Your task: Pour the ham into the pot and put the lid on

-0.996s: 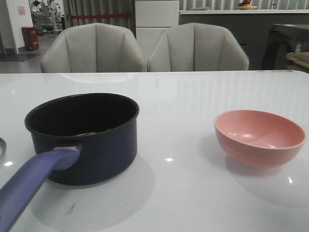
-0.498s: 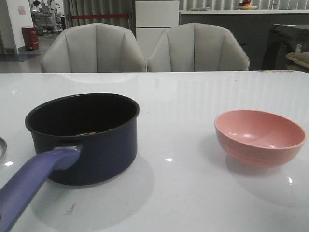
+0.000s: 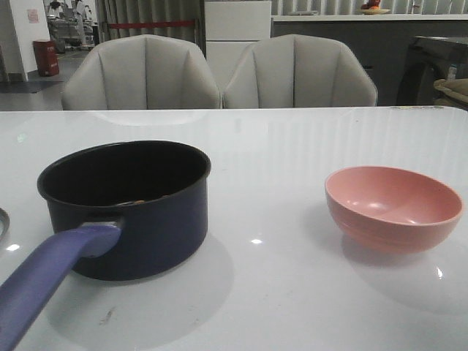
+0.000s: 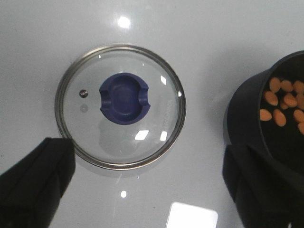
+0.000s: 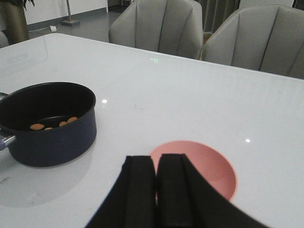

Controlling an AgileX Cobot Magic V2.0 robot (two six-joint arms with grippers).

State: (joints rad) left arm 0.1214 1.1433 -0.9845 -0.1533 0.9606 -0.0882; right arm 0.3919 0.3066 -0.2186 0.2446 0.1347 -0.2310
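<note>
The dark navy pot [image 3: 128, 208] stands on the left of the table, its purplish-blue handle [image 3: 51, 281] pointing toward me. Several orange-pink ham chunks [image 4: 285, 102] lie inside it, also seen in the right wrist view [image 5: 52, 124]. The glass lid [image 4: 120, 105] with a steel rim and blue knob [image 4: 124, 96] lies flat on the table beside the pot. My left gripper [image 4: 152, 185] hangs above the lid's near edge, open wide and empty. My right gripper [image 5: 156, 164] is shut and empty, above the near rim of the pink bowl [image 5: 199, 166].
The pink bowl [image 3: 393, 207] stands empty on the right of the white table [image 3: 292, 146]. Only a sliver of the lid's rim [image 3: 2, 219] shows at the front view's left edge. Two grey chairs [image 3: 219, 73] stand behind the table. No arm shows in the front view.
The pink bowl has not moved. The pot has not moved.
</note>
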